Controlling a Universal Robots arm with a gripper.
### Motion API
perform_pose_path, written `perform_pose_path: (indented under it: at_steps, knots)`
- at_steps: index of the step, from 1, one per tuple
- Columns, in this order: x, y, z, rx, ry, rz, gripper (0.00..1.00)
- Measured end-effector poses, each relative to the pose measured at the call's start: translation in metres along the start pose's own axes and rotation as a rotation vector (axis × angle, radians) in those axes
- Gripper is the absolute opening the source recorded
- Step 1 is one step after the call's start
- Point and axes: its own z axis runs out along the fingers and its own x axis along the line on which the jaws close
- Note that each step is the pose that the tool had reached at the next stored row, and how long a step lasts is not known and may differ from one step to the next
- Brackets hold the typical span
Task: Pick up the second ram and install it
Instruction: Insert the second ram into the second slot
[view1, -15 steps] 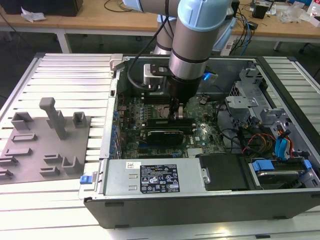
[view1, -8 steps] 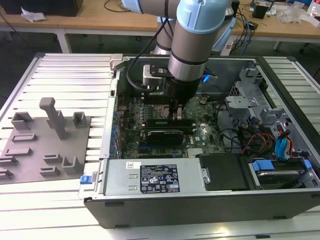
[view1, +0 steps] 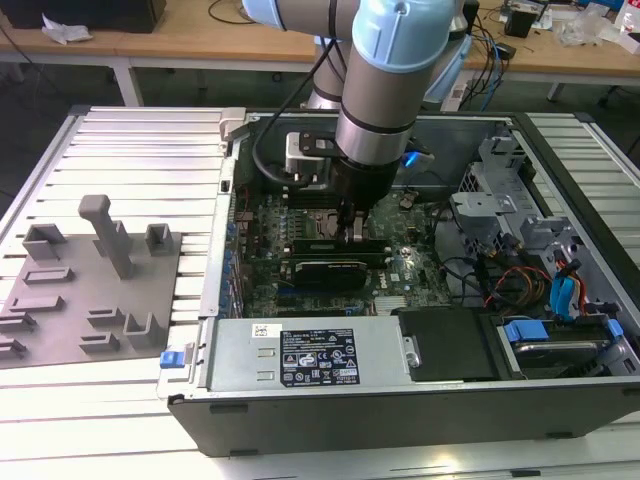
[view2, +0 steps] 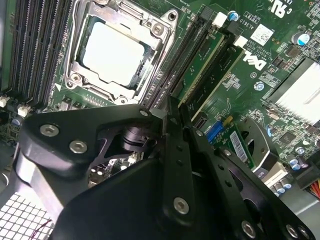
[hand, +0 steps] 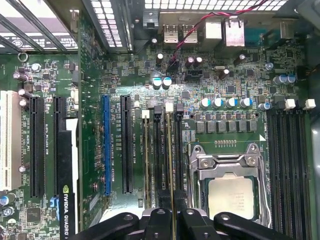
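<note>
A ribbed white-metal work surface (view1: 130, 150) carries an open computer case (view1: 400, 400) and, at the exterior view's left, a grey holder tray (view1: 90, 290) with none of its stands holding a stick. Wooden benches run behind.

The arm reaches down into the case, and the gripper (view1: 357, 232) sits low over the motherboard (hand: 200, 80), just beside the CPU socket (view2: 117, 55). Its fingers (view2: 172, 125) are clenched on the second ram (hand: 173, 165), which shows in the first wrist view as a thin edge running from between the fingertips along 1 of the black slots next to the socket. It looks set into that slot or nearly so; whether it is fully seated cannot be told.

To do this step well, the stick should stay square to the slot along its whole run, its notch matched, and the push should go straight down and evenly, so both end clips (hand: 169, 106) close without the board bowing.

The second wrist view shows 1 green stick (view2: 207, 65) already lying in a neighbouring slot, chips visible, which the first wrist view gives only edge-on. The first wrist view shows the white clips at the slots' far ends and the long expansion slots (hand: 106, 145). The exterior view alone places the tray.
</note>
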Motion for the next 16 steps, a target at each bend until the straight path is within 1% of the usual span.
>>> perform_pose_path:
  at_steps: [11, 14, 16]
  knots:
    - [-0.0008, 0.0000, 0.0011, 0.0005, -0.0007, 0.008, 0.14]
    - [-0.0006, -0.0002, 0.0038, 0.0005, -0.0007, 0.010, 0.14]
    - [-0.0007, -0.0002, 0.0039, 0.0006, -0.0009, 0.010, 0.14]
